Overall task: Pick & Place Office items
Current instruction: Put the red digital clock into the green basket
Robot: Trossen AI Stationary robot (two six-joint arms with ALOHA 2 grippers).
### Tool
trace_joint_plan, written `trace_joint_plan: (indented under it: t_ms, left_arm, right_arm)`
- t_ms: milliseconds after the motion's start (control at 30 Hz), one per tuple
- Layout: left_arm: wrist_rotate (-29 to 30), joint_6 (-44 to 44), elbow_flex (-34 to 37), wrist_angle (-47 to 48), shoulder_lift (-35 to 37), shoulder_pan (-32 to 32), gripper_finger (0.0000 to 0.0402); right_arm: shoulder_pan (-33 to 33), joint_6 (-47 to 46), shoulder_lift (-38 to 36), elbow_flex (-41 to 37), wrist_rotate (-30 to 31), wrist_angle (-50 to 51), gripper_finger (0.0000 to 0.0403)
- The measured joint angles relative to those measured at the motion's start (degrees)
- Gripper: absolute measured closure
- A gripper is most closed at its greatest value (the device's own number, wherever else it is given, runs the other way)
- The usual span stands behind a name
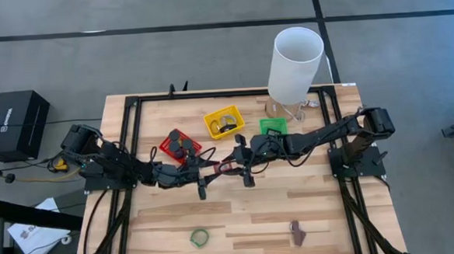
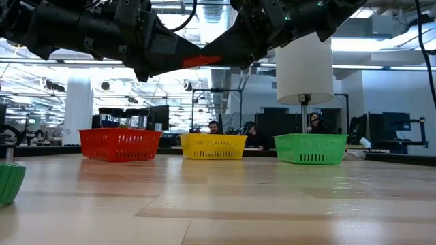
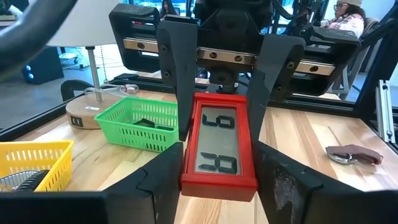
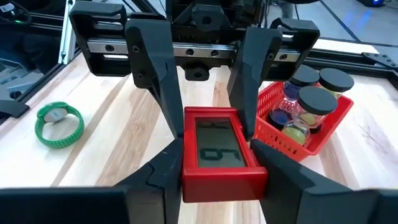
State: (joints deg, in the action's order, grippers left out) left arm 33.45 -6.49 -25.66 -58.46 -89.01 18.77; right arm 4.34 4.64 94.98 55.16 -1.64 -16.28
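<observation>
A red block (image 1: 227, 167) with a grey number display hangs in the air over the middle of the table, between my two grippers. My left gripper (image 3: 219, 165) comes in from the table's left and is shut on one end of it. From the right, my right gripper (image 4: 219, 167) is shut on the other end. In the low view the block (image 2: 201, 61) shows as a red sliver high above the tabletop. A green ring (image 1: 199, 237) and a brown clip (image 1: 296, 231) lie flat near the table's near edge. My left gripper pinches the block's two long sides (image 3: 188, 174) between its two fingers, at the end toward the table's left. The fingers come about level from the left and lie along the block. The block is clear of the table, display up. My right gripper pinches the same long sides (image 4: 188, 169) at the block's other end. Its fingers come from the table's right, slanting a little down, and lie along the block, facing my left gripper's fingers (image 4: 155, 81).
A red bin (image 1: 179, 145) with dark-lidded jars, a yellow bin (image 1: 224, 122) and a green bin (image 1: 273, 127) stand in a row behind the grippers. A tall white cylinder (image 1: 294, 61) on a stand rises at the far right. Black rails (image 1: 133, 108) frame the table.
</observation>
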Motion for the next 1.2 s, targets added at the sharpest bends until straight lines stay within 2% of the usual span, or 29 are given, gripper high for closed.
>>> trace_joint_plan:
  t_ms: [133,333,500,633,833,967,1100,1200]
  left_arm:
    - [0.1,-0.1,0.0,-0.1,0.0,0.0,0.02]
    - [0.1,-0.1,0.0,-0.1,0.0,0.0,0.0156]
    - [0.0,0.0,0.0,0.0,0.0,0.0,0.0135]
    - [0.0,0.0,0.0,0.0,0.0,0.0,0.0132]
    - [0.0,0.0,0.0,0.0,0.0,0.0,0.0131]
    - [0.0,0.0,0.0,0.1,0.0,0.0,0.0131]
    - [0.0,0.0,0.0,0.1,0.0,0.0,0.0133]
    - [0.0,0.0,0.0,0.1,0.0,0.0,0.0133]
  right_arm:
    - [0.0,-0.1,0.0,0.0,0.2,1.0,0.0254]
    - [-0.1,-0.2,0.0,0.0,0.4,1.5,0.0229]
    - [-0.7,-1.1,0.0,0.0,0.7,5.4,0.0255]
    - [-1.7,-2.1,-0.2,0.0,2.6,11.1,0.0257]
    - [-3.1,-2.1,-3.0,0.0,12.6,20.3,0.0234]
    - [-4.6,-2.2,-6.3,0.0,17.3,28.5,0.0248]
    - [-6.7,-6.1,-9.7,0.0,21.5,38.2,0.0257]
    - [-8.7,-9.7,-11.6,0.0,27.4,47.0,0.0243]
